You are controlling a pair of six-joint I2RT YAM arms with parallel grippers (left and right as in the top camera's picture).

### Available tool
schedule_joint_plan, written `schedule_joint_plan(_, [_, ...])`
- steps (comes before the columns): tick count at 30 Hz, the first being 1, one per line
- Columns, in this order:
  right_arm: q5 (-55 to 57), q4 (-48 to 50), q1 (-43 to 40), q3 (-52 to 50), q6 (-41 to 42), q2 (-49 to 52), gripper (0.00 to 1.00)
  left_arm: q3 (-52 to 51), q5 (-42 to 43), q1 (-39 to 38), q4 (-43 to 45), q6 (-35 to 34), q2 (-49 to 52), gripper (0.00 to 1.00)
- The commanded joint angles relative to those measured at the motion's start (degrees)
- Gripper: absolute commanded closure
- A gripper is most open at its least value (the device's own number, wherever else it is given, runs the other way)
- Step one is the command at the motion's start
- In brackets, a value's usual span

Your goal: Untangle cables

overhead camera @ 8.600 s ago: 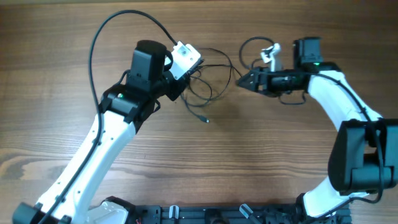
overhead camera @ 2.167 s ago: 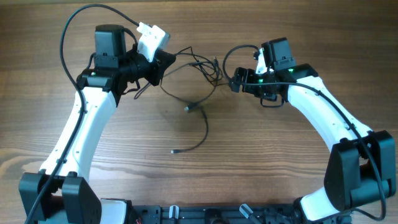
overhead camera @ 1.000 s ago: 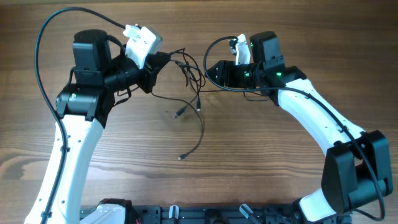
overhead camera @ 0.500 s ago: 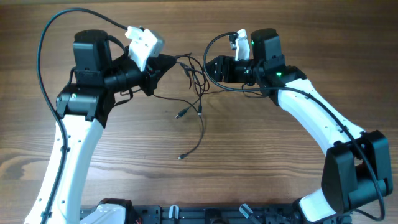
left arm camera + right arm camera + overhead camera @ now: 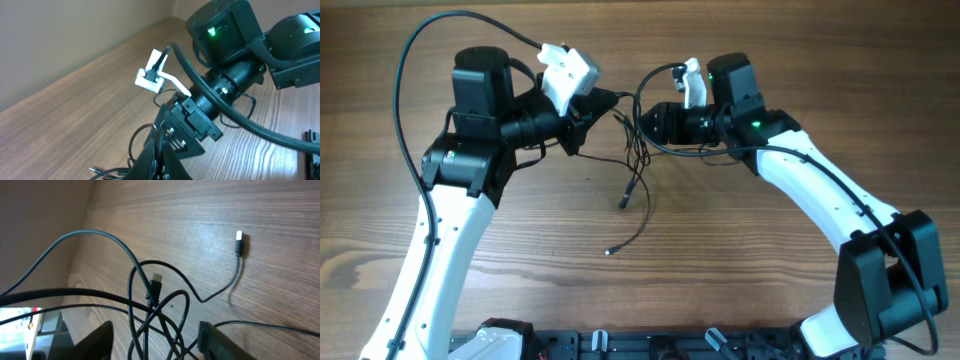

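Note:
The cables [image 5: 636,150] are thin black wires bunched between my two grippers. One strand runs down to a plug [image 5: 624,203], another to an end on the table [image 5: 609,252]. My left gripper [image 5: 607,103] is shut on a thin strand; its fingers [image 5: 172,167] press together with the wire between them. My right gripper [image 5: 645,117] faces it closely, open. In the right wrist view several cable loops [image 5: 160,312] cross between the spread fingers [image 5: 95,342]. A light-tipped plug [image 5: 239,242] lies on the wood beyond, and a dark plug [image 5: 156,283] hangs in the loops.
Thick black arm cables arc over the left arm [image 5: 440,40] and by the right wrist camera [image 5: 655,75]. The wooden table [image 5: 740,260] spreads around the tangle. A black rail [image 5: 650,345] runs along the front edge.
The grippers have drawn closer together, the right moving left over the tangle. The hanging plug has dropped lower and swung a little right. The right jaws have narrowed slightly.

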Motion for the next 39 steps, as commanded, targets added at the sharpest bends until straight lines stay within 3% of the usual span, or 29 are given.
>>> schedule_joint_plan(1, [-1.20,-0.11,0.48,0.02,-0.55,-0.17,0.49,0.87,1.29,-0.20,0.94,-0.48,-1.05,0.96])
schedule_joint_plan(4, [-1.20,-0.31,0.48,0.02,0.13,-0.17,0.51,0.87,-0.24,-0.20,1.49,-0.46,-1.16,0.96])
schedule_joint_plan(7, [-1.14,-0.28,0.48,0.00,0.28,-0.17,0.62,0.87,-0.63,-0.20,2.40,-0.48,-1.27,0.96])
schedule_joint_plan(9, [-0.31,-0.28,0.48,-0.07,0.37,-0.17,0.84,0.87,-1.18,-0.20,3.21,-0.50,-1.38,0.96])
schedule_joint_plan(11, [0.46,-0.31,0.48,-0.11,0.46,-0.17,0.95,0.87,-2.47,-0.20,3.52,-0.50,-1.57,0.96])
schedule_joint_plan(19, [0.74,-0.44,0.48,-0.13,0.07,-0.17,0.95,0.87,-4.96,-0.20,3.54,-0.48,-2.75,0.96])
schedule_joint_plan(23, [9.99,-6.10,0.48,-0.15,-3.91,-0.17,0.95,0.87,-6.88,-0.17,3.58,-0.48,-3.80,0.96])
schedule_joint_plan(26, [10.91,-9.05,0.48,-0.37,-8.46,-0.17,0.96,0.87,-7.58,-0.13,3.56,-0.50,-3.96,0.96])
schedule_joint_plan(32, [14.08,-11.19,0.46,-0.52,-8.70,-0.17,0.95,0.87,-9.64,-0.09,3.61,-0.50,-3.96,0.96])
schedule_joint_plan(33, [12.57,-10.75,0.46,-0.52,-8.98,-0.17,0.95,0.87,-9.64,-0.09,3.52,-0.48,-3.93,0.96])
schedule_joint_plan(34, [9.57,-10.01,0.46,-0.52,-10.36,-0.17,0.88,0.87,-9.64,-0.09,3.39,-0.50,-3.93,0.96])
schedule_joint_plan(37, [1.27,-6.25,0.48,-0.52,-11.32,-0.17,0.53,0.87,-9.66,-0.09,3.08,-0.48,-3.93,0.96])
schedule_joint_plan(39, [-1.38,-4.66,0.48,-0.52,-11.28,-0.17,0.44,0.87,-9.66,-0.09,3.08,-0.48,-3.93,0.96])
